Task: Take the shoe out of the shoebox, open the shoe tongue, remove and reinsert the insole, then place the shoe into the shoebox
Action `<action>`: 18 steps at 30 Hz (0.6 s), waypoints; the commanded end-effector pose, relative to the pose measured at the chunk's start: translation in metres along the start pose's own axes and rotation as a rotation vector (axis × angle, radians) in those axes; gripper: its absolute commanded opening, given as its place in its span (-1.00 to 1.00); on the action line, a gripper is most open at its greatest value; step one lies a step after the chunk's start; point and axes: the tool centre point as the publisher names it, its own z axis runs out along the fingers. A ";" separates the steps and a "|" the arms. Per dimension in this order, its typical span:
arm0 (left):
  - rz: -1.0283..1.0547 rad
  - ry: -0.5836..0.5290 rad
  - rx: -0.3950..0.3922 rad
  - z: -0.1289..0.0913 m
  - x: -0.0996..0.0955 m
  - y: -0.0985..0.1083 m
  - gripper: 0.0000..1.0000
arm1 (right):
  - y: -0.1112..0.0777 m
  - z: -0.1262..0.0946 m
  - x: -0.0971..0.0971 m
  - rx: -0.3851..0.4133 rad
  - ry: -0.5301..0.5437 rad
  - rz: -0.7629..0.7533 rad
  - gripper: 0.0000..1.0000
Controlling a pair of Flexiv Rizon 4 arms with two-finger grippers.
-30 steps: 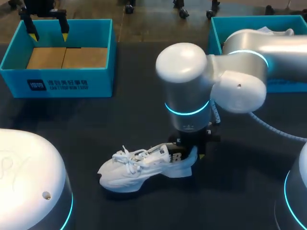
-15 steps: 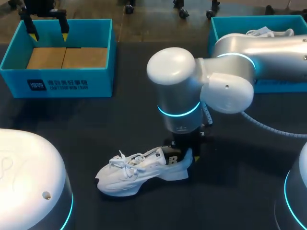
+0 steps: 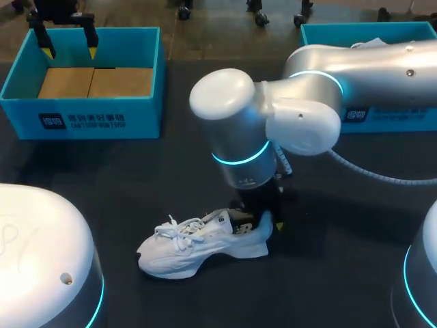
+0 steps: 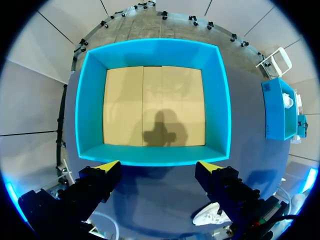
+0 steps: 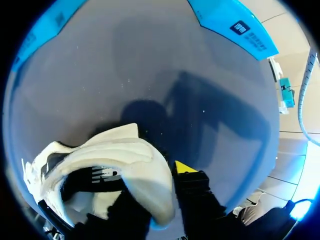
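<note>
Left fingers [image 4: 159, 167]: apart, nothing between them. They hang above the near wall of the teal shoebox [image 4: 90, 110], which stands at the far left corner of the worktop [image 3: 136, 178]. The box has a plain cardboard floor and holds nothing that I can see.

Right fingers [image 5: 157, 187]: clamped on the heel of the white shoe [image 3: 198, 246]. One yellow-tipped finger stands outside the heel. The other goes down inside the shoe's opening and its tip is hidden by the collar. My right arm comes in from the right and reaches past the middle to get there.

Shoe: out of the shoebox, resting sole-down on the dark worktop near its front middle. The toe points to my left and the heel to my right. The laces lie loose over the tongue. I cannot see the insole.

A second teal box [image 3: 369, 116] stands at the far right with another white shoe [image 3: 372, 44] inside it, well apart from the first.
</note>
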 end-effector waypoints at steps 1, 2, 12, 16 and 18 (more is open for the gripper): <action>0.000 0.000 0.000 0.000 0.000 0.000 1.00 | -0.008 -0.004 0.007 -0.010 -0.279 0.299 1.00; 0.000 0.000 0.000 0.000 0.000 0.000 1.00 | -0.009 -0.007 0.006 -0.007 -0.261 0.299 1.00; 0.000 0.000 0.000 0.000 0.000 0.000 1.00 | -0.011 -0.056 -0.016 0.029 -0.043 0.290 1.00; 0.000 0.000 0.000 0.000 0.000 0.000 1.00 | -0.012 -0.076 -0.025 0.055 0.137 0.209 1.00; 0.000 0.000 0.000 0.000 0.000 0.000 1.00 | -0.014 -0.088 -0.029 0.049 0.345 0.064 1.00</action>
